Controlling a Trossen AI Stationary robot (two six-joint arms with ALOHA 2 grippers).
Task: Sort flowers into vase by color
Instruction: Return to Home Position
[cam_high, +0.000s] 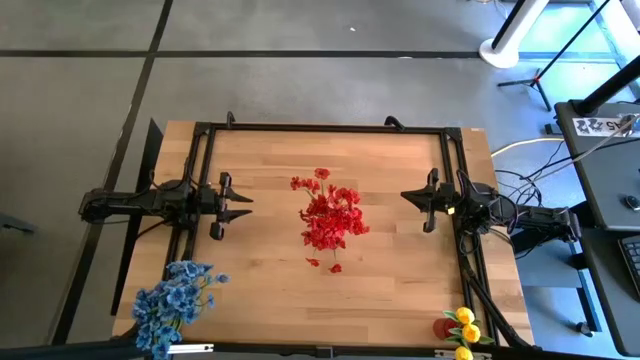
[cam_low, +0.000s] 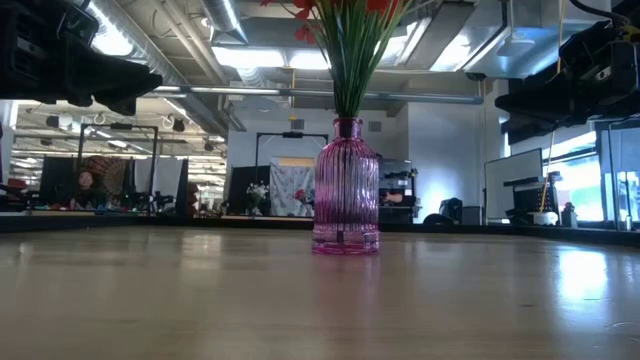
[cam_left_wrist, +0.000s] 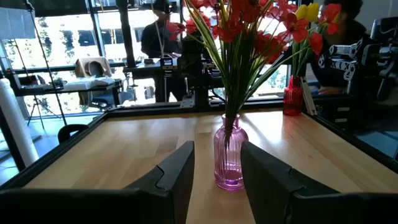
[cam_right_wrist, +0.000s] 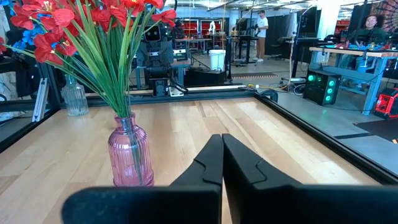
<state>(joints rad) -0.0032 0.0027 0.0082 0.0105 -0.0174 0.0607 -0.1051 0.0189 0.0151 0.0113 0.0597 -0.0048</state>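
Claw-wise, left claw (cam_high: 243, 206) sat open and empty, right claw (cam_high: 408, 195) pinched shut on nothing, each flanking the red flowers (cam_high: 330, 218) in the pink vase (cam_low: 345, 190) mid-way across the bench (cam_high: 270, 160). Homing cleanly probably meant pulling straight back, clear of those blooms.

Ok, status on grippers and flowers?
Left gripper open, right gripper shut, both empty. Red flowers in pink vase mid-table; blue flowers, yellow flowers at corners. Only that vase between the grippers.

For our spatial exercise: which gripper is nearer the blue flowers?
Left. The left gripper is on the same side as the blue flowers; the right gripper is opposite, beyond the red flowers.
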